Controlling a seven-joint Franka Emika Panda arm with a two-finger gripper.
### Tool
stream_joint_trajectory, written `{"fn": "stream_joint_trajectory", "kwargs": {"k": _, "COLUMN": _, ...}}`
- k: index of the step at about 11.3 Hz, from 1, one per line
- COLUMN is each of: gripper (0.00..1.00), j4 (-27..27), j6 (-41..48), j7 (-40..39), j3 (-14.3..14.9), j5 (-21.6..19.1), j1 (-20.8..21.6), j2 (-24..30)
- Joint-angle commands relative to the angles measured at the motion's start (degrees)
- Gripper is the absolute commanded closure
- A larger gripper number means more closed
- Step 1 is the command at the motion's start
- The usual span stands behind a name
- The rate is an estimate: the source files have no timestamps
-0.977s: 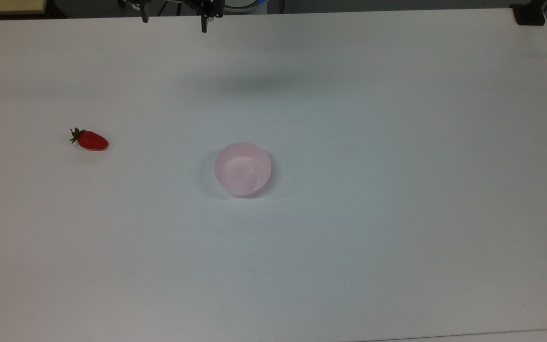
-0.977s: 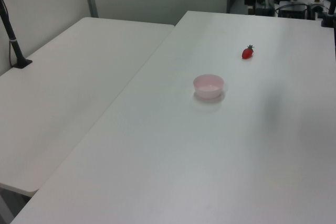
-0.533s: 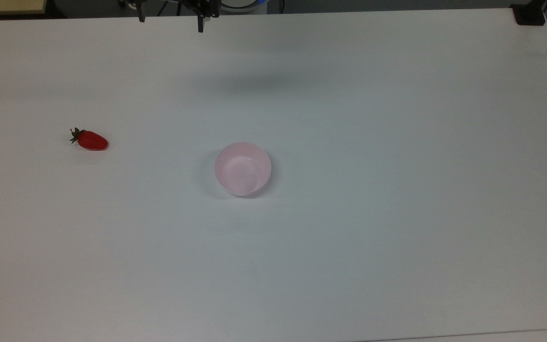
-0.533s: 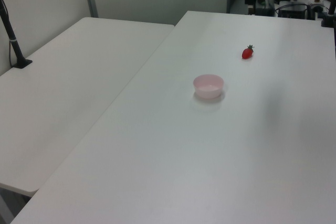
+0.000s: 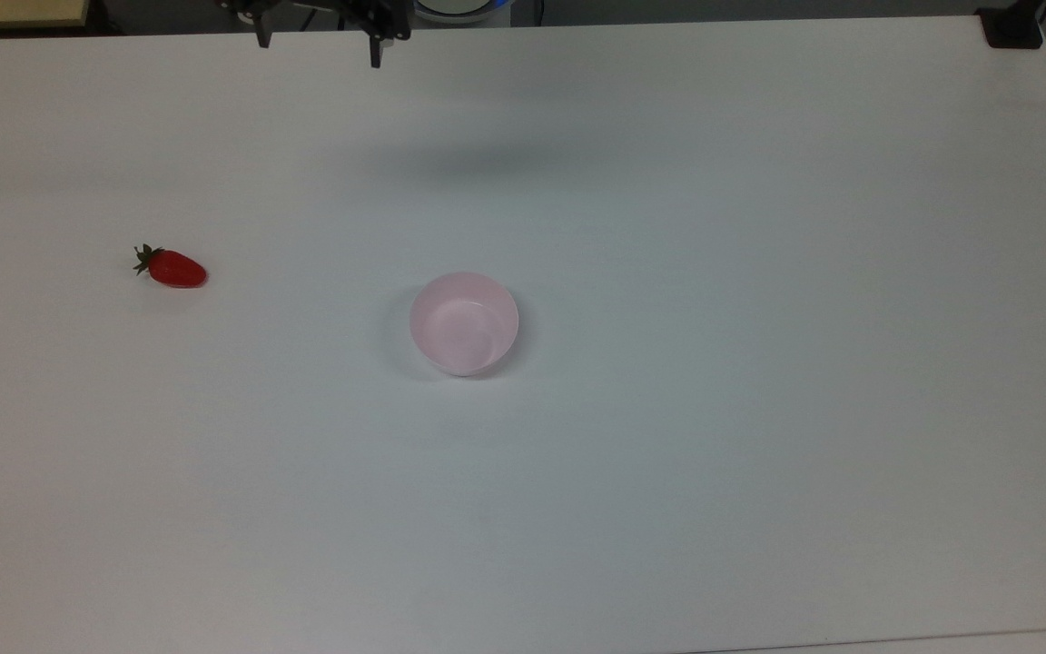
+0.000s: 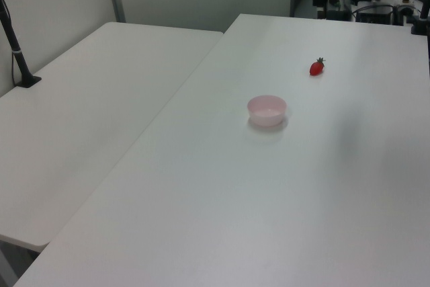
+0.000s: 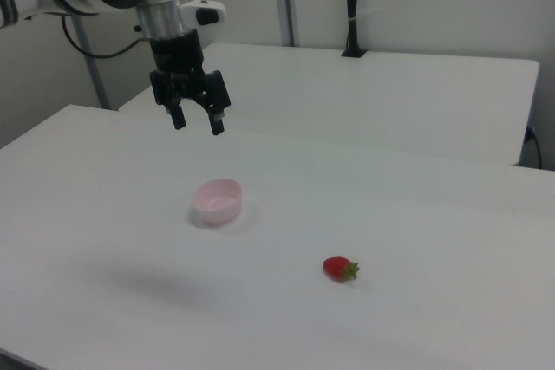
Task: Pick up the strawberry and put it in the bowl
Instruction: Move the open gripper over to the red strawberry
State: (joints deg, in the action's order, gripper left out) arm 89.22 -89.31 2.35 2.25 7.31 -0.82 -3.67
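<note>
Comparing this moment with a second ago, you see only one change: the hand (image 5: 316, 50) at the top view's 12 o'clock edge has drifted a little toward the top view's left, its two dark fingers (image 5: 377, 56) sliding toward 11 o'clock. The strawberry (image 5: 172, 267) and the bowl (image 5: 464, 322) have not moved at all. Read that as the start of the approach, in my judgement: the arm is beginning to swing toward the fruit, and the pick itself is not yet under way.

The hand is released, with its fingers spread well apart and nothing between them, as the right view's picture shows (image 7: 195, 119). It hangs high above the bench (image 7: 416, 231), beyond the bowl (image 7: 217, 200) at about 11 o'clock from it in the right view.

The strawberry lies on its side on the bare bench at the top view's 9 o'clock, leafy cap pointing to the top view's left, well apart from the bowl near the centre. In the left view it sits at about 1 o'clock from the bowl (image 6: 267, 109).

Most of the arm is cut off by the top view's upper edge, so you get just the fingertips there. Whether the bowl holds anything small at its bottom you cannot fully tell, though it looks empty.
</note>
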Motion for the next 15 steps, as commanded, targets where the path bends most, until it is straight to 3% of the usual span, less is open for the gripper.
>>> {"fn": "stream_joint_trajectory", "kwargs": {"k": 1, "gripper": 0.0, "j4": 0.9, "j6": -2.2, "j7": -1.8, "j3": 0.2, "j5": -0.9, "j1": -3.1, "j2": -1.3}}
{"fn": "stream_joint_trajectory", "kwargs": {"k": 4, "gripper": 0.0, "j4": 1.1, "j6": -6.9, "j7": -3.7, "j3": 0.2, "j5": -1.0, "j1": -8.2, "j2": -4.6}}
{"fn": "stream_joint_trajectory", "kwargs": {"k": 8, "gripper": 0.0, "j4": 3.1, "j6": -14.1, "j7": -12.4, "j3": 0.2, "j5": -1.0, "j1": -15.2, "j2": -10.4}}
{"fn": "stream_joint_trajectory", "kwargs": {"k": 11, "gripper": 0.0, "j4": 3.2, "j6": -20.0, "j7": -25.2, "j3": 0.2, "j5": -1.0, "j1": -18.7, "j2": -15.6}}
{"fn": "stream_joint_trajectory", "kwargs": {"k": 15, "gripper": 0.0, "j4": 3.2, "j6": -25.9, "j7": -47.1, "j3": 0.0, "j5": 0.1, "j1": -19.2, "j2": -22.0}}
